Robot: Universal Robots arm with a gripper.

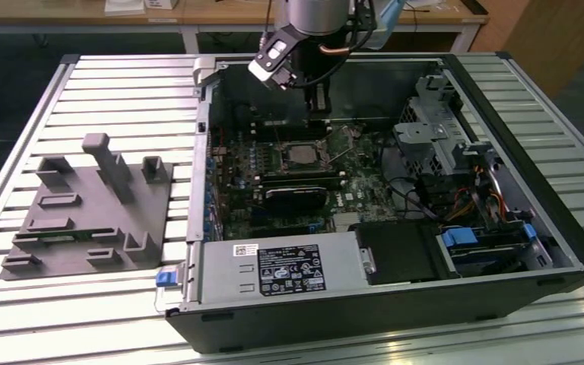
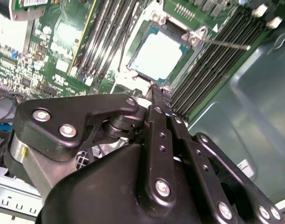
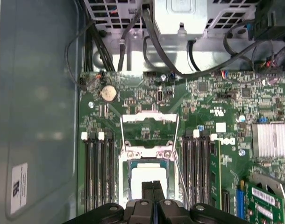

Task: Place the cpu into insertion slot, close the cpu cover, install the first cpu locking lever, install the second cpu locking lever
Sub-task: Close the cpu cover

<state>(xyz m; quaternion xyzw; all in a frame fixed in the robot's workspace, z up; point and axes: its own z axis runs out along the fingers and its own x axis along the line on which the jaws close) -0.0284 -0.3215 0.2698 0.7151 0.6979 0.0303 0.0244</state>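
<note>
The cpu point(image 3: 147, 176) lies flat in the insertion slot point(image 1: 298, 154) on the green board, its dull silver top showing point(image 2: 159, 56). The cpu cover point(image 3: 147, 154) stands open as a silver frame beside the chip. A thin wire lever point(image 2: 224, 44) sticks out sideways from a socket corner over the memory slots, and another runs along the socket's side point(image 3: 180, 175). My gripper point(image 3: 153, 186) hangs just above the socket's edge, fingers pressed together with nothing between them; its tip point(image 2: 157, 89) shows close to the frame. In the exterior view the gripper point(image 1: 318, 106) reaches down into the open case.
Black memory slots point(image 3: 98, 172) flank the socket on both sides. A black graphics card point(image 1: 297, 199) lies nearer the case front, beside the power supply point(image 1: 271, 270). Drive cage point(image 1: 429, 137) and cables crowd the exterior view's right. A grey fixture point(image 1: 89, 209) sits on the table outside the case.
</note>
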